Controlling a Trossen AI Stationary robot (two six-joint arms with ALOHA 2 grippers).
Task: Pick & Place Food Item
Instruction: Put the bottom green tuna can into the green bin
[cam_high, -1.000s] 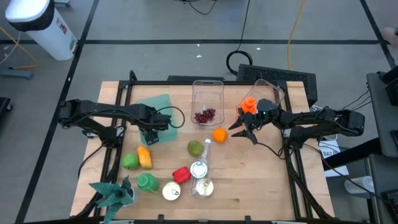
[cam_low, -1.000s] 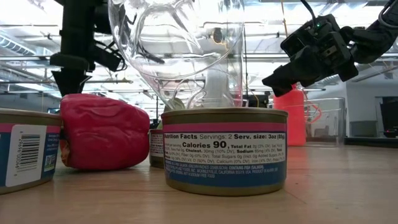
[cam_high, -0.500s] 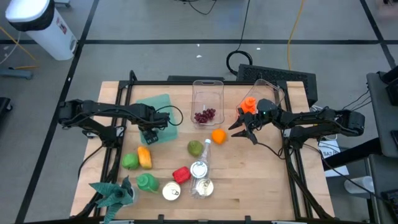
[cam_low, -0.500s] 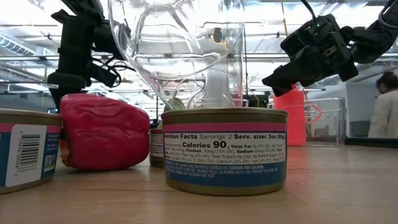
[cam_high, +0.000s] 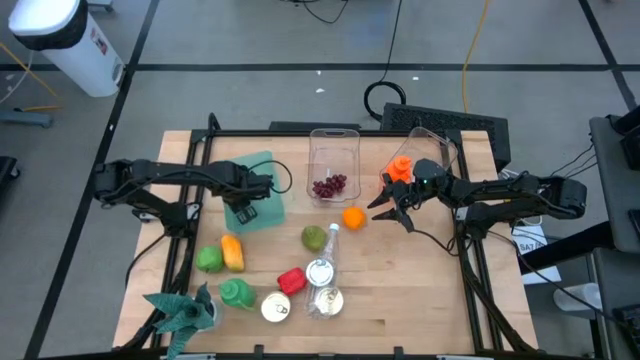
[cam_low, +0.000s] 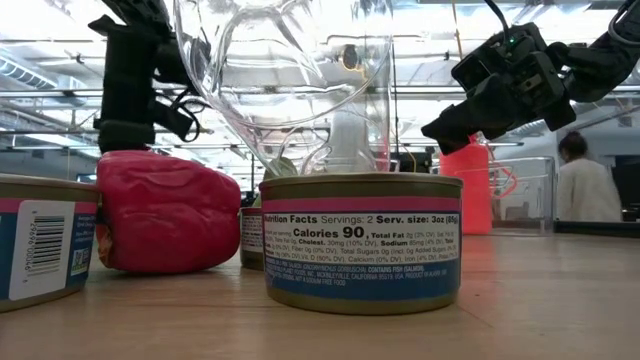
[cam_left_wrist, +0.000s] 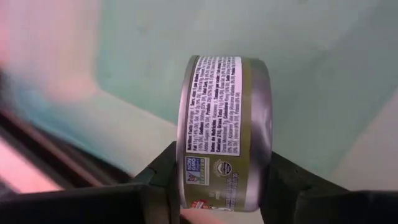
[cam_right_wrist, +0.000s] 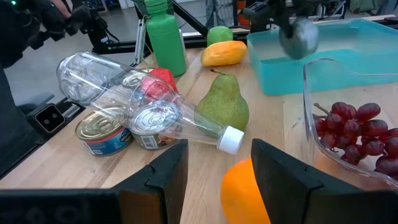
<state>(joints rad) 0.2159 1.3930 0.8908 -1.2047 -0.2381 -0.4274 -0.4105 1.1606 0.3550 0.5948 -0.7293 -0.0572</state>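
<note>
Carrying: the left gripper (cam_left_wrist: 217, 186) clamped a can (cam_left_wrist: 227, 130) on its flat ends, above the teal bin (cam_high: 262, 185), far left on the table (cam_high: 420, 290).
Advice: lower it inside the bin walls before letting go.
Waiting: the right gripper (cam_right_wrist: 217, 165) stood part open above the orange (cam_high: 352, 217).

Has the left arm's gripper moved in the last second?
Yes. Seen from above, the left gripper, its jaws shut on a small metal can, has moved away from the yellow pepper and over the teal plastic container.
</note>
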